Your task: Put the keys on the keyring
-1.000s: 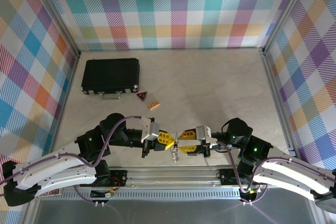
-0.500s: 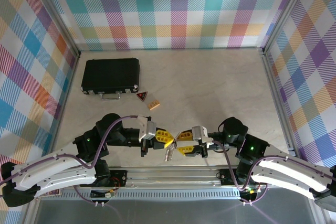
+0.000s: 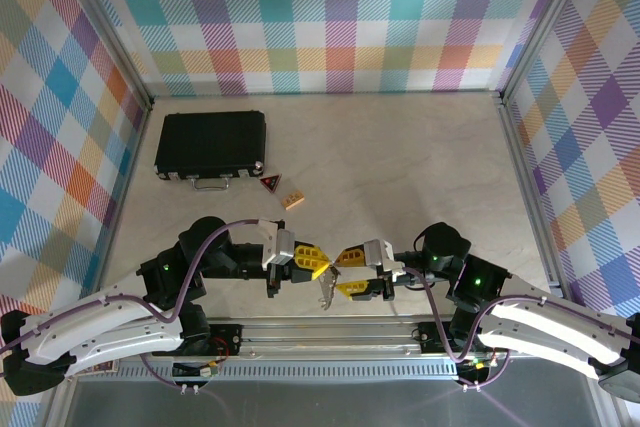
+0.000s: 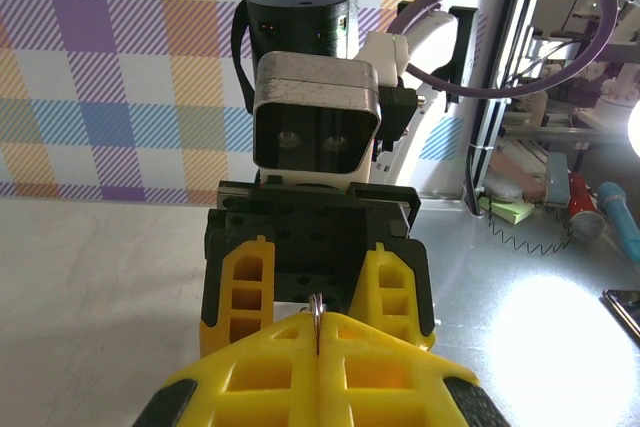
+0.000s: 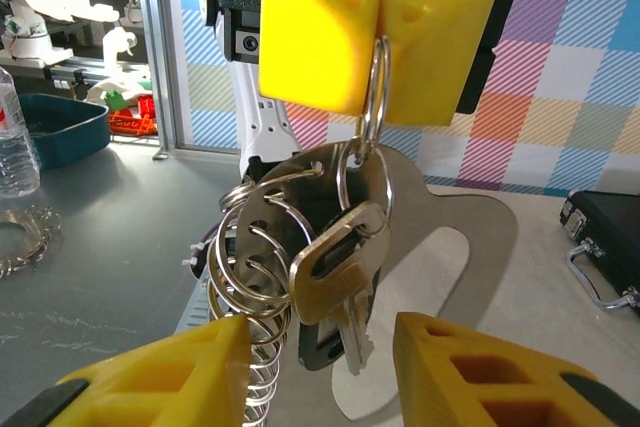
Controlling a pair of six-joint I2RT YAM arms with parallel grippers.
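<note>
Yellow plastic fingers meet at the near edge of a pale table [image 3: 400,167], seen from above, where two arms reach toward each other from left and right. The left gripper [image 3: 322,268] is closed, its two fingers pressed flat together. In the right wrist view they pinch the top of a thin silver loop [image 5: 375,77], and the keys [image 5: 335,267] hang from that loop in the air, just below the fingers. A cluster of silver split rings [image 5: 243,267] dangles beside the keys, and a flat silver plate [image 5: 440,247] with a cut-out hangs behind them. The right gripper [image 5: 320,367] faces the left one with its jaws apart. One yellow finger sits on each side of the lower end of the bunch, and neither finger clearly touches it. From above, the keys show as a small silver tangle between the two grippers, near the front rail. Farther back on the table, well apart from the arms, lies a black case [image 3: 210,144]. A small red triangular tag [image 3: 271,184] and a tan wooden block [image 3: 292,201] lie just beside it.
</note>
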